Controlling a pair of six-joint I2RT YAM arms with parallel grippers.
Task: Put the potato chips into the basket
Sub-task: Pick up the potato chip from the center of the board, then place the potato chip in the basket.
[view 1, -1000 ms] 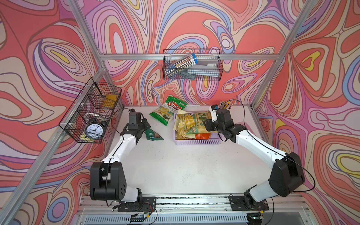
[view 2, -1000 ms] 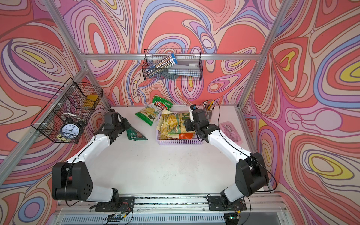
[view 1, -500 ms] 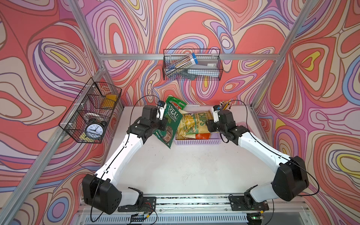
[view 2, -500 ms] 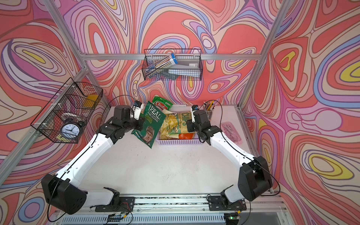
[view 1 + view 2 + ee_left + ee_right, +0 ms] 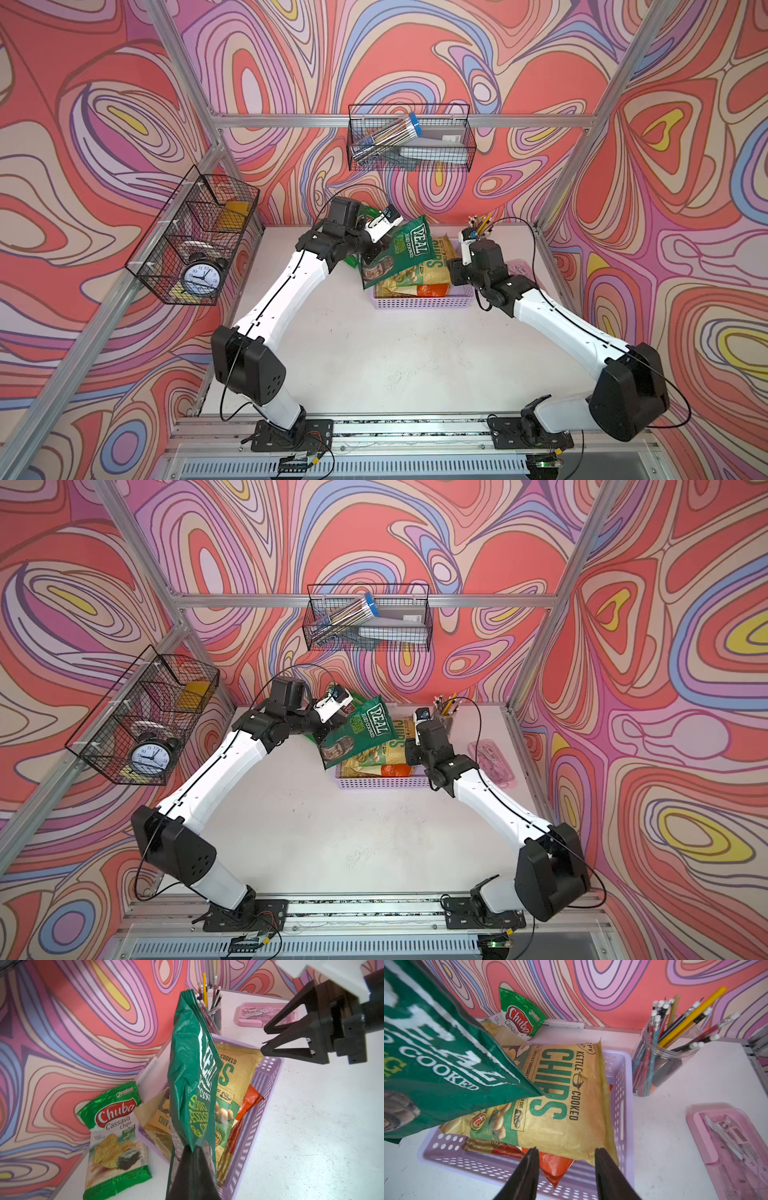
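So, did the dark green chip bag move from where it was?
Yes. The dark green bag rose and crossed toward the lilac basket, and now hangs over it, pinched in the left end effector.

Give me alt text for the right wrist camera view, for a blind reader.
The right end effector, open, hovers near a lilac basket holding a yellow chip bag on a red bag; a dark green bag hangs above, pencil cup beside.

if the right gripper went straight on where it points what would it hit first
Most likely the near edge of the yellow chips bag on top in the basket; the open right gripper points at it. Depth is unclear, so it could catch the red bag beneath first.
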